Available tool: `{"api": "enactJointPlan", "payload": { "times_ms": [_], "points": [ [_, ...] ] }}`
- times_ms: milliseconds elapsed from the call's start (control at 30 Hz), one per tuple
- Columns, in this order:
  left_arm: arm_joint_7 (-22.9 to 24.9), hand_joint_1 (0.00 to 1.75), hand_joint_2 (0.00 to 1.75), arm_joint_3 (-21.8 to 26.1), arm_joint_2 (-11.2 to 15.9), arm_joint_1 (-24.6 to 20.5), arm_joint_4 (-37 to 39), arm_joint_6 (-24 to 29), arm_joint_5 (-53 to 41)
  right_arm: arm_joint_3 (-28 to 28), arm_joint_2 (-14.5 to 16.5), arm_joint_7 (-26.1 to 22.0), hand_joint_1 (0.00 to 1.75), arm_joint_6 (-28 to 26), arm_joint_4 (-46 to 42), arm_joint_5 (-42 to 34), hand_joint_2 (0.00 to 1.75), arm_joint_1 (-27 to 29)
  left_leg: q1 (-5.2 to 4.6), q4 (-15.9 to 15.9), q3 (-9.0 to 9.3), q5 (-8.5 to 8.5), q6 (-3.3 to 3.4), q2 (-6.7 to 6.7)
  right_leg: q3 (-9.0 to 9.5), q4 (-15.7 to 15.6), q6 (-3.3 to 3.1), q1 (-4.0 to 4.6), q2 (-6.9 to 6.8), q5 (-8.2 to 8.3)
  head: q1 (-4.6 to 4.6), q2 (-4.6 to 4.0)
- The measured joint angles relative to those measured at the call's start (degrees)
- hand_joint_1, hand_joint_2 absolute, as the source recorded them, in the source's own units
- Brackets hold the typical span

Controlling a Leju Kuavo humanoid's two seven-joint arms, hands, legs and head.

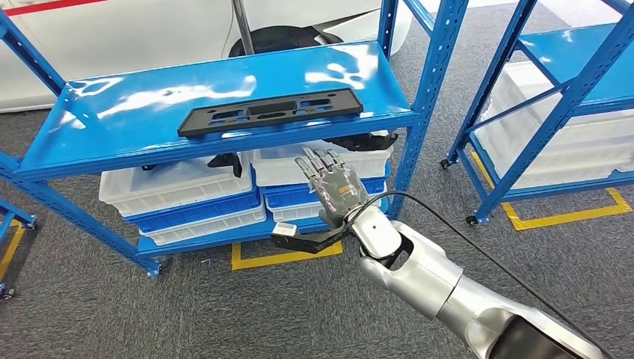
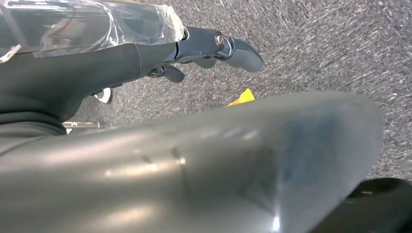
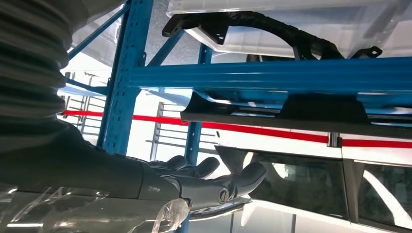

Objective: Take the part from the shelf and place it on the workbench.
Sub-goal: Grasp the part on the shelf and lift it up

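A long flat black part (image 1: 271, 111) with holes lies on the shiny blue shelf (image 1: 112, 123); the right hand (image 1: 330, 187), open and empty, is below it

Black part (image 1: 270, 111) on glossy blue shelf (image 1: 90, 131). White bins (image 1: 161, 193) with blue bands below. Right hand (image 1: 331, 188) grey, arm silver. Speckled grey carpet (image 1: 224, 314); yellow floor tape (image 1: 568, 215) at 3 o'clock. Left hand (image 2: 214, 46) dark grey over grey carpet.
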Motion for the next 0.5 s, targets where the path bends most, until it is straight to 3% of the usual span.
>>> {"api": "enactJointPlan", "payload": {
  "times_ms": [33,67,100,167,233,333,367,433,467,500],
  "points": [
    [0.0,0.0,0.0,0.0,0.0,0.04,0.0,-0.01,-0.04,0.02,0.0,0.0,0.0,0.0,0.04,0.0,1.75,0.03,-0.05,-1.25,0.12,1.48,0.21,-0.01,0.27,0.0,-0.05,0.1,0.08,-0.18,0.0,0.0],
    [0.0,0.0,0.0,0.0,0.0,0.05,0.0,-0.01,-0.09,0.04,0.01,0.0,0.0,0.0,0.07,0.0,1.75,0.05,-0.17,-4.65,1.33,3.8,0.59,-0.02,0.63,-0.01,-0.07,0.21,0.16,-0.4,-0.01,0.0],
    [0.0,0.0,0.0,0.0,0.01,0.03,0.01,-0.02,-0.15,0.04,0.03,0.0,0.0,0.0,0.07,0.0,1.75,0.04,-0.41,-9.21,3.18,6.3,1.21,-0.04,1.01,-0.06,-0.07,0.25,0.23,-0.62,0.0,0.0],
    [0.0,0.0,0.0,0.0,0.06,-0.05,0.03,-0.01,-0.24,0.04,0.07,0.02,0.0,0.03,0.07,-0.01,1.75,-0.02,-1.02,-16.05,6.31,9.07,2.45,0.08,1.45,-0.11,0.23,0.42,0.34,-1.04,0.04,-0.01],
    [0.01,0.0,0.0,-0.01,0.09,-0.02,0.04,-0.01,-0.31,0.08,0.11,0.03,0.0,0.07,0.08,-0.02,1.75,-0.01,-1.51,-17.77,7.22,9.14,3.13,0.16,1.55,-0.24,0.78,0.31,0.36,-1.24,0.07,-0.01],
    [0.03,0.0,0.0,-0.02,-0.12,0.1,0.04,-0.02,-0.32,0.1,0.17,-0.04,0.0,0.09,0.0,-0.01,1.75,0.0,-1.11,-19.57,8.51,9.62,3.45,0.16,1.49,0.65,1.64,0.43,0.21,-2.14,0.13,0.0],
    [0.04,0.0,0.0,-0.02,-0.19,0.05,0.04,-0.03,-0.33,0.09,0.16,-0.03,0.0,0.09,-0.02,-0.01,1.75,-0.05,-0.8,-20.25,9.11,9.78,3.49,0.16,0.6,2.86,1.91,0.5,0.14,-3.32,0.19,0.0],
    [0.08,0.0,0.0,-0.02,-0.28,-0.07,0.04,-0.03,-0.32,0.09,0.08,0.04,0.0,0.11,-0.01,-0.02,1.75,-0.02,-0.5,-20.65,9.66,9.67,3.56,0.14,-3.24,10.39,2.33,0.26,0.02,-6.52,0.31,0.0],
    [0.09,0.0,0.0,-0.02,-0.32,-0.06,0.04,-0.04,-0.33,0.1,0.05,0.09,0.0,0.13,0.01,-0.02,1.75,0.11,-0.43,-20.61,9.78,9.52,3.52,0.07,-5.41,13.93,2.53,0.15,0.01,-7.56,0.32,0.0],
    [0.09,0.0,0.0,-0.02,-0.36,0.01,0.04,-0.04,-0.32,0.1,0.0,0.1,0.0,0.14,0.02,-0.02,1.75,0.28,-0.36,-20.55,9.92,9.33,3.42,0.03,-6.87,15.76,2.7,0.03,-0.02,-7.56,0.33,0.0]
  ]
}}
